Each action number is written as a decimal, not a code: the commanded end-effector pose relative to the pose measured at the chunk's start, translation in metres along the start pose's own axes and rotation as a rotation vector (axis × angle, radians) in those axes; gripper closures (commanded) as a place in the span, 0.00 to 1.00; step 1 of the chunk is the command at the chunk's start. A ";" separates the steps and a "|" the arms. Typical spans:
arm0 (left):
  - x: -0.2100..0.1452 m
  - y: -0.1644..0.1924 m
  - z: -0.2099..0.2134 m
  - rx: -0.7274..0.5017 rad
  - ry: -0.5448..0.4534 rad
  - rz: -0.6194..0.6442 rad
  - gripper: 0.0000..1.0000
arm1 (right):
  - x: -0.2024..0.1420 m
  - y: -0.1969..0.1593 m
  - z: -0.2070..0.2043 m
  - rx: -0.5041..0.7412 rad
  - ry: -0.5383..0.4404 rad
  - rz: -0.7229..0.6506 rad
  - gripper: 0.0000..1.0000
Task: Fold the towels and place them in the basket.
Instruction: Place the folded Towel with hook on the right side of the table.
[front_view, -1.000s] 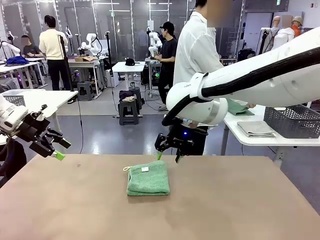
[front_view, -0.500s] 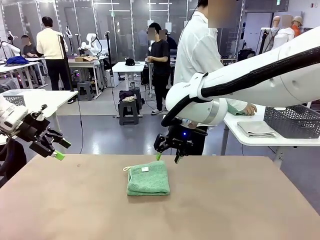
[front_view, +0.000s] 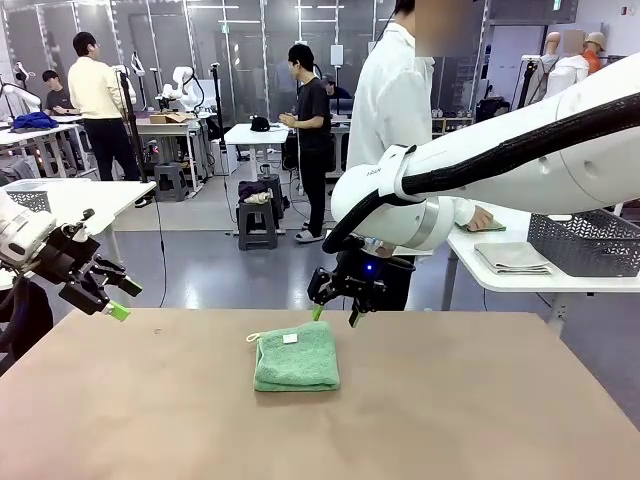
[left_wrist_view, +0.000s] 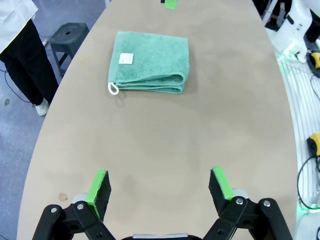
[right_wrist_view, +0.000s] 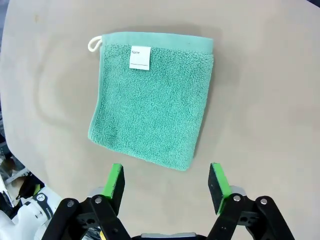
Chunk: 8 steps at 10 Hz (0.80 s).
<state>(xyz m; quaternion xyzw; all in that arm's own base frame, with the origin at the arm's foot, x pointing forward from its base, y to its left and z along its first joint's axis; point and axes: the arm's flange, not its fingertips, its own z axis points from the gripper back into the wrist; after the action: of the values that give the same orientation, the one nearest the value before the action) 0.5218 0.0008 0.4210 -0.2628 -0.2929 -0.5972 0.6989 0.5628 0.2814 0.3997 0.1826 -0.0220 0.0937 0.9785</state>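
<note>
The mint green towel (front_view: 296, 357) lies folded on the brown table, with its white tag (right_wrist_view: 140, 58) facing up. My right gripper (front_view: 335, 316) hangs open just above the towel's far edge. In the right wrist view its green pads (right_wrist_view: 115, 182) straddle the towel's (right_wrist_view: 152, 97) near corner without touching it. My left gripper (front_view: 113, 297) stands open over the table's left edge, well away from the towel (left_wrist_view: 149, 62). A pale grey-blue towel (front_view: 512, 257) lies folded on a white side table at the right, next to the dark mesh basket (front_view: 585, 242).
A person in a white coat (front_view: 400, 95) stands beyond the table's far edge, one hand (front_view: 484, 216) on a green cloth on the side table (front_view: 530, 282). Bare brown tabletop (front_view: 450, 400) surrounds the green towel.
Both arms hold nearly still. The person's hand has shifted slightly on the green cloth at the side table.
</note>
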 end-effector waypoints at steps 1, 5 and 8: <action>0.000 0.000 0.000 -0.003 0.008 -0.005 0.01 | 0.004 0.002 -0.001 0.000 -0.007 -0.011 0.16; 0.000 0.000 0.000 -0.003 0.008 -0.005 0.01 | 0.001 -0.008 -0.028 -0.035 -0.046 -0.040 0.15; 0.000 0.000 0.000 -0.003 0.008 -0.005 0.01 | 0.001 -0.017 -0.055 -0.044 -0.074 -0.080 0.15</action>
<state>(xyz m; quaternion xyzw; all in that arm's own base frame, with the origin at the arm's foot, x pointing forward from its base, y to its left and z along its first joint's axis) 0.5218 0.0008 0.4210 -0.2628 -0.2929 -0.5972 0.6989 0.5708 0.2824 0.3493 0.1734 -0.0419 0.0677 0.9816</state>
